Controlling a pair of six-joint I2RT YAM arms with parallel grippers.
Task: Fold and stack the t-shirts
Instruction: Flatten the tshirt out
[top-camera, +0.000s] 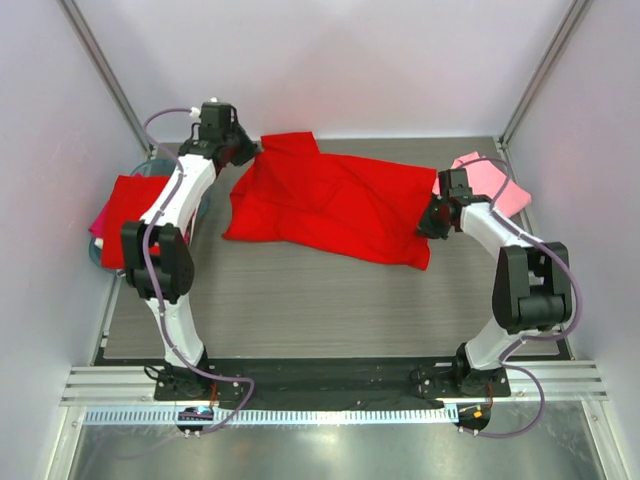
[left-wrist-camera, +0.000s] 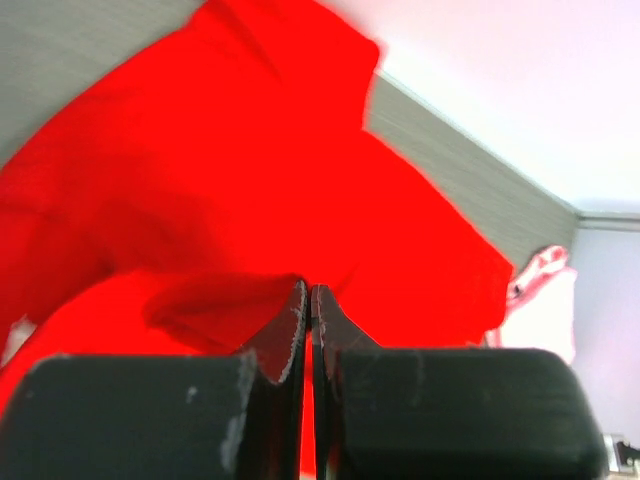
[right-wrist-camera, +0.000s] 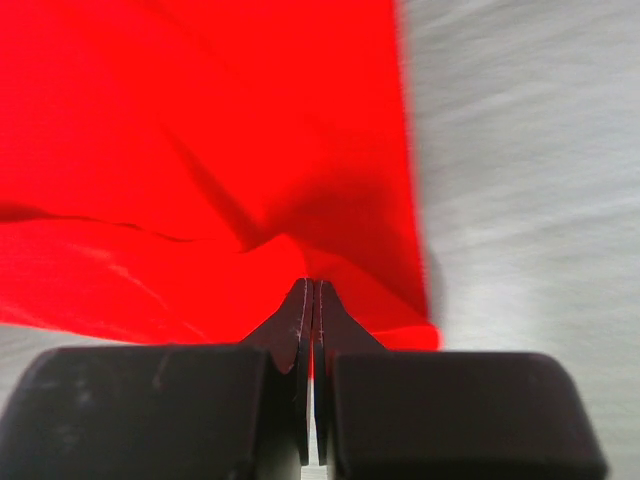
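Observation:
A bright red t-shirt (top-camera: 330, 200) lies rumpled across the middle of the grey table. At the shirt's far left corner my left gripper (top-camera: 250, 150) is shut, and the left wrist view shows red cloth pinched in the thin slit between its jaws (left-wrist-camera: 311, 290). My right gripper (top-camera: 430, 218) is shut on the shirt's right edge, with fabric bunching at its tips (right-wrist-camera: 312, 283). A light pink t-shirt (top-camera: 492, 183) lies at the back right, also showing in the left wrist view (left-wrist-camera: 540, 300). Another red t-shirt (top-camera: 125, 205) lies folded at the left.
The folded red shirt rests over a teal basin (top-camera: 148, 166) at the table's left edge, with a magenta cloth (top-camera: 97, 222) under it. White walls and metal posts close in the back and sides. The arm bases stand on the near rail (top-camera: 330, 385).

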